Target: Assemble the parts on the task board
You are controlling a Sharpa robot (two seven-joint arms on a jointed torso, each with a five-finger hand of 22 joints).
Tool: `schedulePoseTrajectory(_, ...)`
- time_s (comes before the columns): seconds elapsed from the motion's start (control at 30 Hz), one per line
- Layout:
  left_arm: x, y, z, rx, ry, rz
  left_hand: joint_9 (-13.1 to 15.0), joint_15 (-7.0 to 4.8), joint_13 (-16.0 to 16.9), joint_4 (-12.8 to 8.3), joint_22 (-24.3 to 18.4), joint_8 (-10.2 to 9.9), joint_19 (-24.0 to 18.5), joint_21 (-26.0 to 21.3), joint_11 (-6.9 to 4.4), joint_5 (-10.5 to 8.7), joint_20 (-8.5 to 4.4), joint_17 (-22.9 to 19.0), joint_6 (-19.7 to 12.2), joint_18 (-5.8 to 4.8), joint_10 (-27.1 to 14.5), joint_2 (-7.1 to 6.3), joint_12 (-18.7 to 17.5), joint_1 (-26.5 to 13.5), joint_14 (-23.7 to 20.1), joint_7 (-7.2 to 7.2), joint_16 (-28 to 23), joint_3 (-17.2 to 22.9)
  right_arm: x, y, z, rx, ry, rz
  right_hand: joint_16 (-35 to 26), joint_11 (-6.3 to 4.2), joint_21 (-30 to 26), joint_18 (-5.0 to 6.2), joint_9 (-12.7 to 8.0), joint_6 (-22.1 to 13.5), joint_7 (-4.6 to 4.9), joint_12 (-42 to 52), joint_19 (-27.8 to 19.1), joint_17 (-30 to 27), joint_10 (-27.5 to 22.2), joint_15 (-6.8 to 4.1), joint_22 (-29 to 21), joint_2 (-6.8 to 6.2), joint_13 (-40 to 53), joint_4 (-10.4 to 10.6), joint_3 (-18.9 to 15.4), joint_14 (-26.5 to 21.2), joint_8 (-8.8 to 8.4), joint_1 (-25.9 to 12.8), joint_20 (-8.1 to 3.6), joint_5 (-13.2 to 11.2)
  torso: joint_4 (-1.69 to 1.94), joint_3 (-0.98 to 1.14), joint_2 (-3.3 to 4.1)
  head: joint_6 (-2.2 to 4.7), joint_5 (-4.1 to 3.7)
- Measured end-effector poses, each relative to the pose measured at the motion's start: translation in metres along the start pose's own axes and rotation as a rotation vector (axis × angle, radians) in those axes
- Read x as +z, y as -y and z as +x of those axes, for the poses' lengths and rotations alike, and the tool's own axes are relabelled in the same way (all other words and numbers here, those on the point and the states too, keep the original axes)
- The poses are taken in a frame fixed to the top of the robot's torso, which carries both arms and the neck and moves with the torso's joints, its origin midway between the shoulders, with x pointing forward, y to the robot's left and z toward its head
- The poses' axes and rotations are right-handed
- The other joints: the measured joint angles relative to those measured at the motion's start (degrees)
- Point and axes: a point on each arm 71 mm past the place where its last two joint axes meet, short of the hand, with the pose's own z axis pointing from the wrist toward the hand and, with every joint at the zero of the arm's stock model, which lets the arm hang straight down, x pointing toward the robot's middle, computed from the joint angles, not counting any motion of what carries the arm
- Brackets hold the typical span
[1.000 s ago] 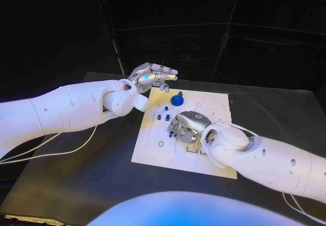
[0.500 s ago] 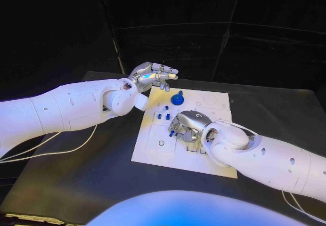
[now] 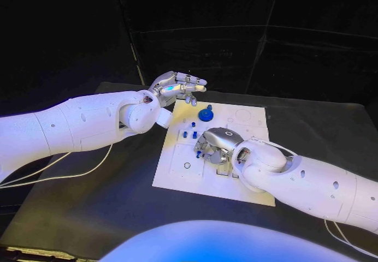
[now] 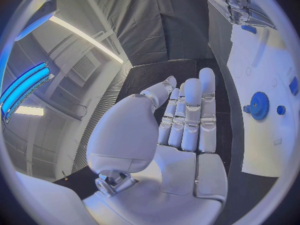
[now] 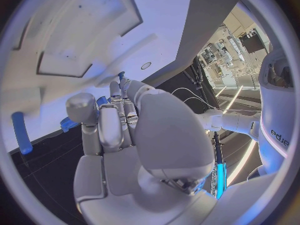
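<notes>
A black table (image 3: 94, 207) is shown before dark panelled walls, with the white task board (image 3: 177, 177) laid at its middle. The left hand (image 3: 178, 87) is held above the board's far left corner; in the left wrist view its fingers (image 4: 187, 110) are seen nearly straight and close together, with nothing grasped. The right hand (image 3: 216, 145) is lowered over the board's centre, fingers curled down among small blue parts (image 3: 189, 134). In the right wrist view a blue part (image 5: 70, 124) is seen beside the fingertips (image 5: 81, 107), but whether it is pinched cannot be told. A blue gear (image 3: 205, 115) is seated on the board's far half, between the 2 hands, and is seen again in the left wrist view (image 4: 259, 105). A further elongated blue part (image 5: 21, 132) lies on the board near the right hand.

Compared with 1 second ago, little has changed: the right hand has been shifted very slightly toward the board's left side, the left hand has stayed raised, and the gear and loose parts have not moved. The task is judged to be at a fine positioning step on 1 small part, with most parts yet to be assembled.
</notes>
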Motion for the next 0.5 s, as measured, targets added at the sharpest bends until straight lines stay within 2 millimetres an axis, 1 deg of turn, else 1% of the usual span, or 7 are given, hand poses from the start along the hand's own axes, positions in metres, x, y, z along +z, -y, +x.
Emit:
schedulePoseTrajectory(0.2, 0.0000, -0.0001, 0.0000, 0.000, 0.000, -0.002, 0.00, 0.00, 0.00, 0.00, 0.00, 0.00, 0.00, 0.00, 0.00, 0.00, 0.00, 0.00, 0.00, 0.00, 0.00, 0.00, 0.00, 0.00, 0.00, 0.00, 0.00, 0.00, 0.0009, -0.0013, 0.0010, -0.001, -0.007, -0.004, 0.00, 0.00, 0.00, 0.00, 0.05, 0.00, 0.00, -0.24, 0.00, -0.08, 0.00, 0.00, -0.08, 0.14, -0.07, 0.00, 0.00, 0.00, 0.00, -0.31, 0.00, 0.00, 0.00, 0.00, -0.01, -0.08, 0.01)
schedulePoseTrajectory(0.27, 0.0000, -0.0001, -0.0001, 0.000, 0.000, -0.003, 0.00, 0.00, 0.00, 0.02, -0.02, 0.24, 0.00, 0.00, 0.02, 0.00, 0.00, -0.06, 0.00, 0.00, -0.27, 0.00, 0.15, 0.00, 0.00, 0.00, 0.00, -0.37, 0.0012, -0.0018, 0.0015, -0.001, -0.010, -0.006, 0.00, 0.00, 0.00, 0.00, 0.04, 0.00, 0.00, -0.24, 0.00, -0.15, 0.00, 0.00, -0.08, -0.16, -0.06, 0.00, 0.00, 0.00, 0.00, -0.61, 0.00, 0.00, 0.00, 0.00, -0.01, -0.12, 0.01)
schedulePoseTrajectory(0.33, 0.0000, -0.0003, -0.0003, 0.000, 0.000, -0.005, 0.00, 0.00, 0.00, 0.01, -0.08, 0.29, 0.00, 0.00, 0.00, 0.00, 0.00, -0.12, 0.00, 0.00, -0.42, 0.00, 0.35, 0.00, 0.00, 0.00, 0.00, -0.49, 0.0011, -0.0014, 0.0022, -0.001, -0.013, -0.005, 0.00, 0.00, -0.28, 0.00, 0.00, 0.00, 0.00, -0.51, -0.13, -0.31, 0.00, 0.00, -0.27, -0.16, -0.07, -0.09, -0.09, 0.00, -0.29, -0.61, 0.13, 0.00, 0.00, 0.00, -0.01, -0.15, 0.01)
schedulePoseTrajectory(0.4, 0.0001, -0.0005, -0.0002, 0.000, -0.001, -0.008, 0.00, 0.00, 0.00, 0.02, -0.08, 0.29, 0.00, 0.00, 0.00, 0.00, 0.00, -0.12, 0.00, 0.00, -0.42, 0.00, 0.35, 0.00, 0.00, 0.00, 0.00, -0.49, 0.0011, -0.0013, 0.0024, -0.001, -0.015, -0.006, 0.00, 0.00, -0.29, 0.00, -0.04, -0.21, 0.21, -0.59, -0.22, -0.46, 0.00, 0.00, -0.54, -0.34, -0.14, -0.16, -0.16, 0.00, -0.29, -0.79, 0.22, 0.00, 0.00, 0.00, -0.01, -0.20, -0.03)
schedulePoseTrajectory(0.47, 0.0001, -0.0007, -0.0002, 0.000, -0.002, -0.011, 0.00, 0.00, 0.00, 0.02, -0.08, 0.29, 0.00, 0.00, 0.00, 0.00, 0.00, -0.12, 0.00, 0.00, -0.42, 0.00, 0.35, 0.00, 0.00, 0.00, 0.00, -0.49, 0.0011, -0.0010, 0.0028, -0.001, -0.017, -0.006, 0.00, 0.23, -0.55, 0.00, -0.03, -0.24, 0.25, -0.76, -0.22, -0.52, -0.24, 0.00, -0.77, -0.16, -0.15, -0.15, -0.16, 0.00, -0.67, -1.07, 0.22, 0.00, 0.00, 0.00, -0.01, -0.23, -0.07)
schedulePoseTrajectory(0.5, 0.0001, -0.0008, -0.0003, -0.001, -0.002, -0.012, 0.00, 0.00, 0.00, 0.02, -0.08, 0.29, 0.00, 0.00, 0.00, 0.00, 0.00, -0.12, 0.00, 0.00, -0.42, 0.00, 0.35, 0.00, 0.00, 0.00, 0.00, -0.49, 0.0011, -0.0009, 0.0029, -0.001, -0.017, -0.006, 0.00, 0.34, -0.55, 0.00, -0.07, -0.47, 0.47, -1.06, -0.36, -0.56, -0.35, 0.00, -0.89, -0.35, -0.21, -0.16, -0.16, 0.00, -0.67, -1.27, 0.36, 0.00, 0.00, -0.01, -0.01, -0.23, -0.07)
